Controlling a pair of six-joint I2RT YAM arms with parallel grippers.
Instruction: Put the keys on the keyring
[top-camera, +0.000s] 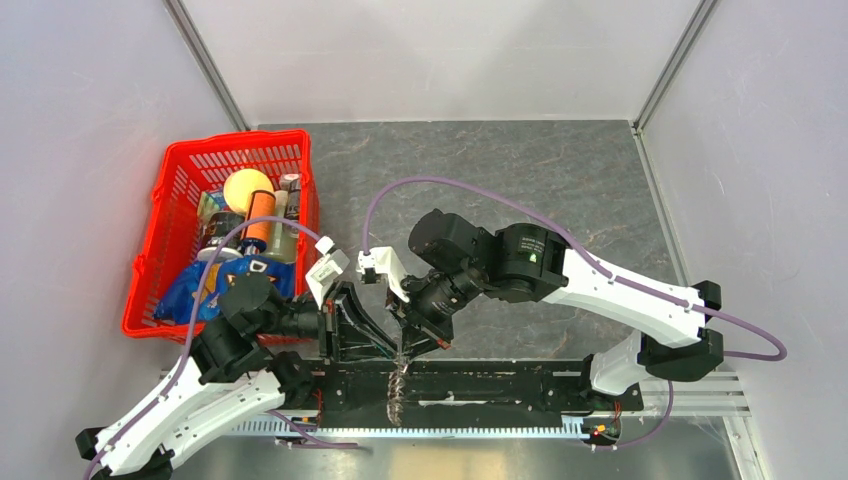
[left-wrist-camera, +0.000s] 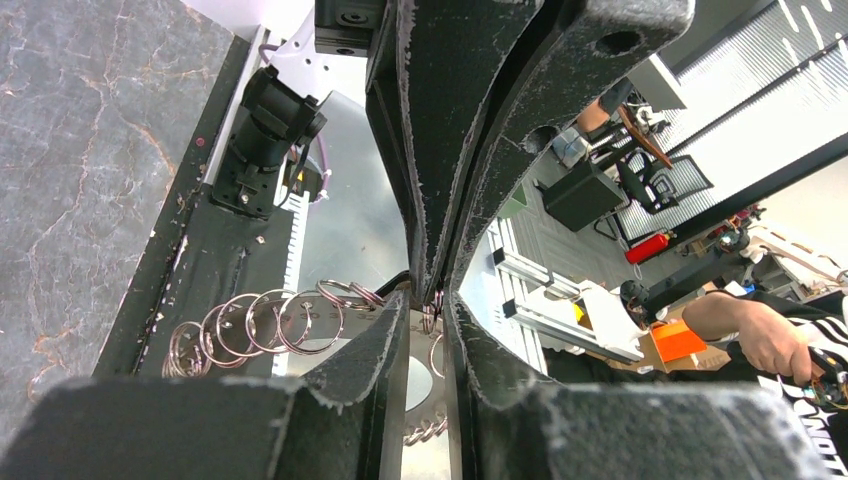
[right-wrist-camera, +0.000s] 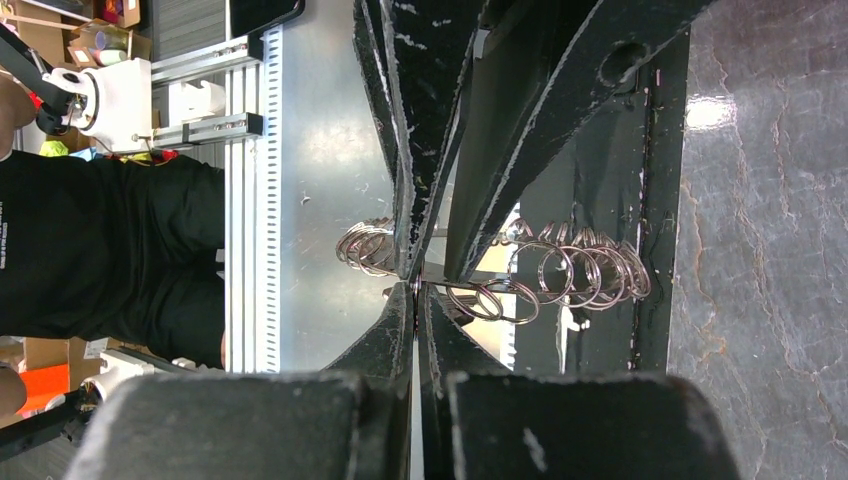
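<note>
Right wrist: keyring (right-wrist-camera: 598, 272), perhaps chained rings

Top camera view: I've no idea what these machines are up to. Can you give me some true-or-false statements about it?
1. The red plastic basket sits on the robot's left. True.
2. That basket is empty. False: it holds a yellow ball and other goods.
3. The left gripper and right gripper meet at one bunch of silver metal rings. True.
4. The right gripper is wide open. False: it is pinched shut on the rings.
</note>
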